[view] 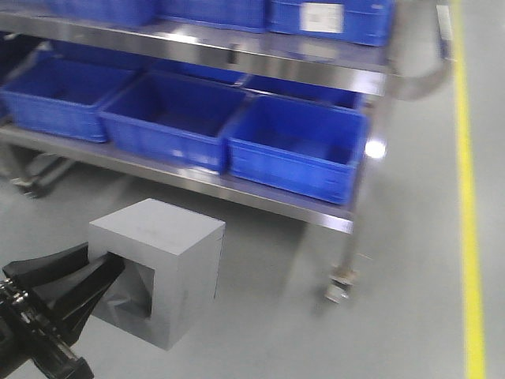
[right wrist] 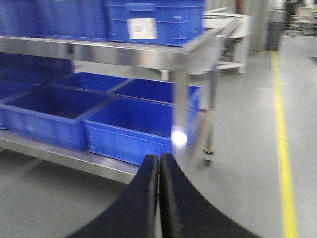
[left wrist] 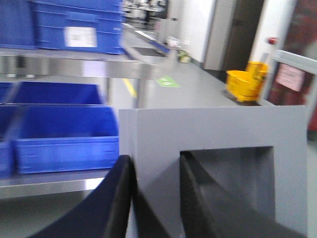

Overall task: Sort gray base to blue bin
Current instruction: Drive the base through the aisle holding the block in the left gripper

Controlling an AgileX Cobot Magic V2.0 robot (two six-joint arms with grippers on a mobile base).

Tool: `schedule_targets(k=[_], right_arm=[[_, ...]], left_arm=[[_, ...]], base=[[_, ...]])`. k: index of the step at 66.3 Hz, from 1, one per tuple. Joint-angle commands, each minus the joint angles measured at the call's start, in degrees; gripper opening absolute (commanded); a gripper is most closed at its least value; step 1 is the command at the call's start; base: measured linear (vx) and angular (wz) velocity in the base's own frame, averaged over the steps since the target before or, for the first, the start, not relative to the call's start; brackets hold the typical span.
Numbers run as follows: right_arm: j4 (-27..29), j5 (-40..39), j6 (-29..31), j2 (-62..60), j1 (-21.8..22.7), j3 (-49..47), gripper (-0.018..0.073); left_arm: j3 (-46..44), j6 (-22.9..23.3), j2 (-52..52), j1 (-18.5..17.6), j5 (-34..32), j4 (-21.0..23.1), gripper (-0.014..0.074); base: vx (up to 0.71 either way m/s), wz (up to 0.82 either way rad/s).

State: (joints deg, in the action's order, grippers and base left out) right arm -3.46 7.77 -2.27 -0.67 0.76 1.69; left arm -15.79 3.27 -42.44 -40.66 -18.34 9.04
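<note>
Standing across the back is the big steel rack (view: pixel 260 201), with blue tubs (view: pixel 170 138) on its shelves. The blue bin (view: pixel 292 170) for this job is, I think, the deep one at the right front corner of the low shelf. The picture is blurry, so I am not sure. The gray base (view: pixel 158 229) hangs in front of the shelf's front edge. It is well apart from that bin and not over it yet. The left gripper (view: pixel 102 259) grips it by one wall. One finger sits inside the square hole and the other presses on the outside. The right gripper (right wrist: pixel 158 163) is pinched closed with nothing in it.

To do this step well, I would keep the squeeze firm. The grip is on one thin wall only, so the block could tip. Lift it higher than the bin's rim, carry it over the front edge to the middle of the bin, then let go low down.

Counting: one rack, three tubs along the front edge of the low shelf with more behind and above, one gray base, two grippers.
</note>
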Motion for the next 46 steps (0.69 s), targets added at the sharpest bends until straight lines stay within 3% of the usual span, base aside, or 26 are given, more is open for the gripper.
schedule_targets(k=[1, 46], right_arm=[[-0.32, -4.5, 0.37, -0.67, 0.23, 0.88, -0.0009], [-0.32, -4.5, 0.37, -0.67, 0.23, 0.88, -0.0009]], left_arm=[[-1.9, 0.15, 0.5, -0.16, -6.39, 0.19, -0.0006], [-1.9, 0.15, 0.5, -0.16, -6.39, 0.19, -0.0006]], base=[[0.29, 0.95], [0.26, 0.86]])
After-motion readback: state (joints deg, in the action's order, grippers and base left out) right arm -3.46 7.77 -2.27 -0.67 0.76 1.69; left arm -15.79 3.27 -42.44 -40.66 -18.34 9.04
